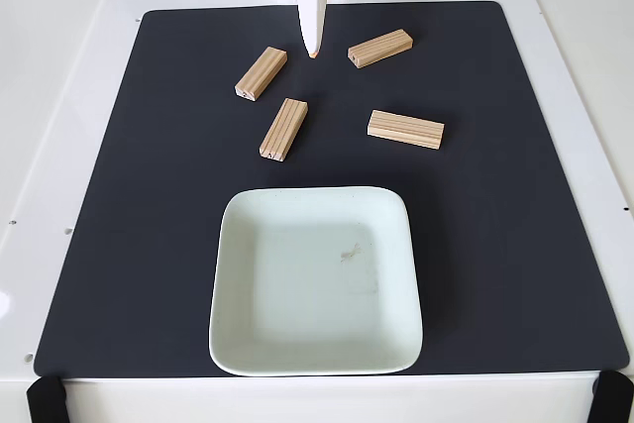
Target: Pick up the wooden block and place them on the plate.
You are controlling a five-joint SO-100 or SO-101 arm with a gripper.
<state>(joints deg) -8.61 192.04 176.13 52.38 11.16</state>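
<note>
We see gripper [313, 50] at mat [178, 245] top, arm cut off by frame; fingers look together, holding nothing. Four wooden blocks [283, 129] scattered above plate [230, 274].

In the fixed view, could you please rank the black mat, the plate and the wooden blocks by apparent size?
1. Black mat, largest.
2. Plate.
3. Wooden blocks, e.g. and: all four look alike, so no ranking among them.

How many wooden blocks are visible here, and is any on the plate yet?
4, all on the black mat, none on the plate: upper-left block, upper-right block, middle block, right block. Nothing seems hidden.
</note>
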